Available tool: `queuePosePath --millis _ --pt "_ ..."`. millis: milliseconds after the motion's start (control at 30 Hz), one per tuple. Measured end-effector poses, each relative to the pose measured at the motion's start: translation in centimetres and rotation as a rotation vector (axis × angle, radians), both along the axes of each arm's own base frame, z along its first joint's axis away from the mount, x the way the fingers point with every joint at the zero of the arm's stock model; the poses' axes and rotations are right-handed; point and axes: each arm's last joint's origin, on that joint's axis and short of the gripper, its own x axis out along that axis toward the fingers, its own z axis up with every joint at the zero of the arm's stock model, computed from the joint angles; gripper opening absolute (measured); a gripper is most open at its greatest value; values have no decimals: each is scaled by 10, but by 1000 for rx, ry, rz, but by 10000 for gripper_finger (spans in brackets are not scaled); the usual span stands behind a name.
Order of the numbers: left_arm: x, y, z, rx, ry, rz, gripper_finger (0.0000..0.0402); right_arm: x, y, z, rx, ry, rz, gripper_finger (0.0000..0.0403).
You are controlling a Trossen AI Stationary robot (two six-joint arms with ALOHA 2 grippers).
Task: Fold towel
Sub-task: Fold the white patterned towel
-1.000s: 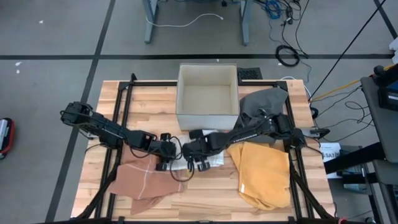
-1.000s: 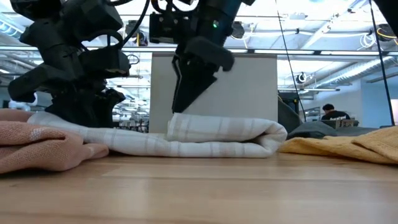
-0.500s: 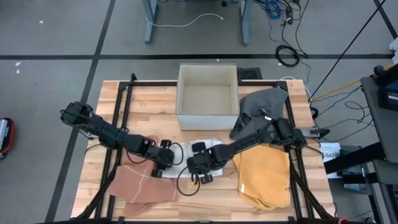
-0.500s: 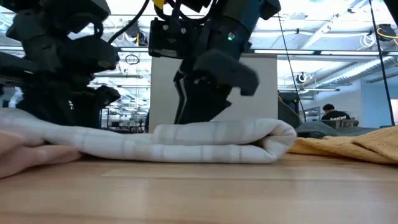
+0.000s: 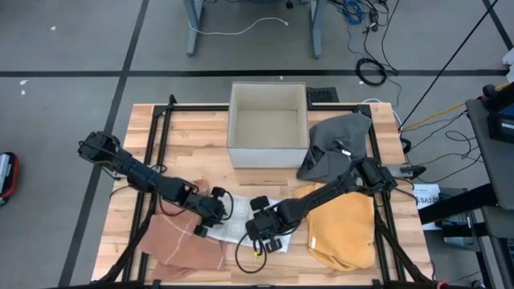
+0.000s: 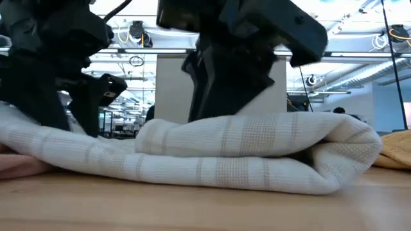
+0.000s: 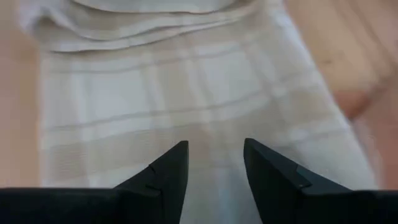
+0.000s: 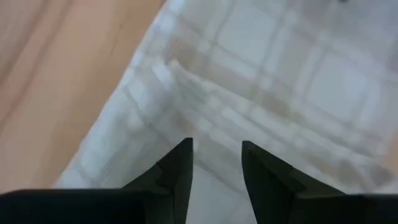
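I have the white checked towel (image 5: 241,222) lying on the worktop (image 5: 201,136) in front of the open box (image 5: 268,124), between the pink cloth (image 5: 181,241) and the mustard cloth (image 5: 341,229). From table height it is a doubled roll, upper layer lapped over the lower, with its rounded fold on the mustard cloth's side.

My left claw (image 5: 210,210) sits at the towel's end nearest the pink cloth, and my right claw (image 5: 265,233) at the end nearest the mustard cloth. Both wrist views show my fingers (image 7: 168,171) parted, with towel cloth lying in the gap between them; I judge each claw to be part open above the fabric, the fingers (image 8: 177,168) of the right one over a ridge of layers.

What the next move turns on, I think: the towel's long axis runs from one claw to the other, across the worktop parallel to the box's front wall. So both arms are equally placed, one per end, and the towel lies directly under each claw.
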Motion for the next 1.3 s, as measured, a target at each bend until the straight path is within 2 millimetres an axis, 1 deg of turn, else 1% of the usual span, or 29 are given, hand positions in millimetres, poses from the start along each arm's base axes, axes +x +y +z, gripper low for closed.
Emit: queuePosePath --millis 133,300,433,567,633,800,1000,1133,1300 --pt "3 -3 17 -16 -69 1 163 5 3 15 9 -44 8 123" --pt "-1 -12 35 -32 -138 -23 163 5 6 17 28 -38 1 123" --pt "-6 -22 36 -112 -100 -86 163 4 19 16 86 -53 43 123" --pt "-12 -32 36 -238 -32 -169 163 0 30 16 92 -64 69 123" --pt "-15 -37 36 -273 -6 -179 163 -1 32 15 89 -64 73 123" --pt "-23 -49 37 -308 28 -198 163 -5 34 6 95 -37 57 123" --pt "-31 -59 36 -328 56 -190 163 -16 38 -16 118 37 68 123" --pt "-35 -59 33 -291 82 -152 163 -23 35 -28 96 82 63 123" --pt "-36 -57 29 -274 121 -109 163 -32 30 -32 50 171 52 123"
